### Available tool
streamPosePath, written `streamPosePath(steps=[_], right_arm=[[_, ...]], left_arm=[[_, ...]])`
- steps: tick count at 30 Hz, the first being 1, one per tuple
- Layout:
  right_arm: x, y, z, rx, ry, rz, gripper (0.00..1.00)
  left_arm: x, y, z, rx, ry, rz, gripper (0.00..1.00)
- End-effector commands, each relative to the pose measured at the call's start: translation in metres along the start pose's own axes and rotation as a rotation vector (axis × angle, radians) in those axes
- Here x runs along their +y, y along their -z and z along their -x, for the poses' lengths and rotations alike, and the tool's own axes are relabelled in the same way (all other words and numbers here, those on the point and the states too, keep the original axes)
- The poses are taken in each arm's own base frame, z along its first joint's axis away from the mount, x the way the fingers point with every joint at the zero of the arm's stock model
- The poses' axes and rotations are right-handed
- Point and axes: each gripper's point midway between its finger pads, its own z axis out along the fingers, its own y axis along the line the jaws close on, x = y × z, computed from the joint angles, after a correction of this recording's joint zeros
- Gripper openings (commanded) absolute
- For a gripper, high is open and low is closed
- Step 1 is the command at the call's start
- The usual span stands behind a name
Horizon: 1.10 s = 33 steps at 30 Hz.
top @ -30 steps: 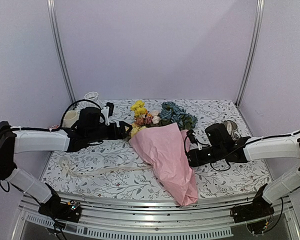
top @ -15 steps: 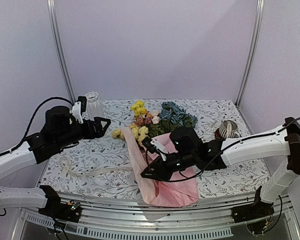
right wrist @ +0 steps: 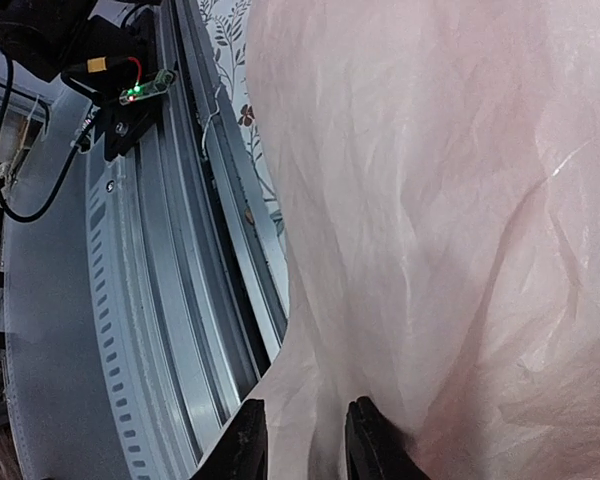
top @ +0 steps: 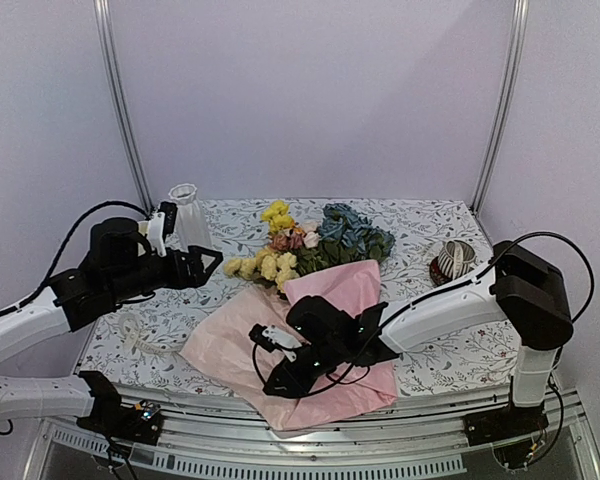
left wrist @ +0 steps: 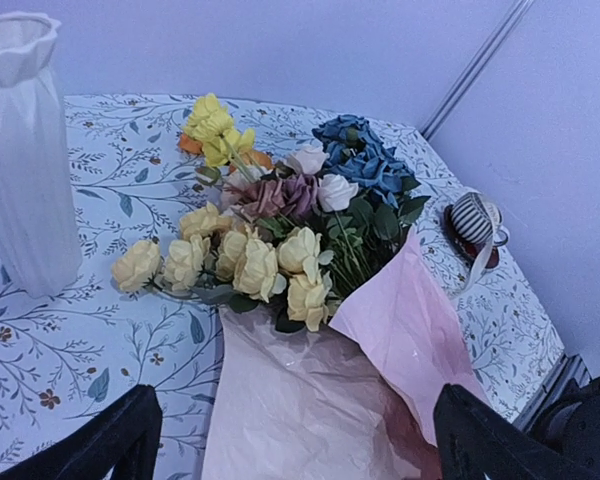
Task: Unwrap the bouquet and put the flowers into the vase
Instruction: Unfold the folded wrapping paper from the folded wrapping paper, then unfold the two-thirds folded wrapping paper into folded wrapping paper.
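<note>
The bouquet lies half unwrapped in the middle of the table. Its flowers (top: 300,245) (left wrist: 270,230), yellow, pink, cream and dusty blue, point toward the back. The pale pink wrapping paper (top: 230,340) (left wrist: 310,400) (right wrist: 430,200) is spread out toward the near left. My right gripper (top: 278,385) (right wrist: 305,445) is at the paper's near edge, its jaws narrowly closed on a fold of it. My left gripper (top: 212,268) (left wrist: 295,450) hangs wide open and empty, left of the blooms. The ribbed white vase (top: 185,215) (left wrist: 20,150) stands upright at the back left, just behind it.
A pale ribbon (top: 170,345) lies loose on the patterned tablecloth at the near left. A striped cup (top: 455,260) (left wrist: 472,222) sits at the right. The metal front rail (right wrist: 150,300) runs right beside the right gripper. Purple walls enclose the table.
The right gripper has swung from the bouquet's right side to its near end and the paper has opened out toward the near left. The left arm has lifted back toward the vase.
</note>
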Motion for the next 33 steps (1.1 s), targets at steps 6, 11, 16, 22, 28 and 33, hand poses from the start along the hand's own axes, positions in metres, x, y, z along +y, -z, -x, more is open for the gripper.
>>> streamPosePath(steps=[6,11,16,22,28,33], right_arm=[[0.006,0.056,0.054,-0.223,0.058,-0.156,0.33],[-0.023,0.112,0.075,-0.364,0.035,-0.421,0.37],[-0.054,0.128,0.069,-0.321,0.008,-0.622,0.48],[-0.076,0.108,0.066,-0.225,-0.076,-0.730,0.61],[-0.097,0.089,0.057,-0.188,-0.152,-0.809,0.61],[-0.111,0.089,0.057,-0.185,-0.174,-0.898,0.60]], left_arm=[[-0.039,-0.018,-0.025,0.107,0.028,-0.220,0.89],[-0.063,-0.026,-0.043,0.156,0.068,-0.268,0.87],[-0.053,-0.042,-0.071,0.249,0.054,-0.161,0.88],[-0.039,-0.052,-0.097,0.322,0.085,-0.101,0.88],[-0.026,-0.055,-0.105,0.299,0.092,-0.063,0.88],[-0.020,-0.059,-0.115,0.325,0.093,-0.040,0.88]])
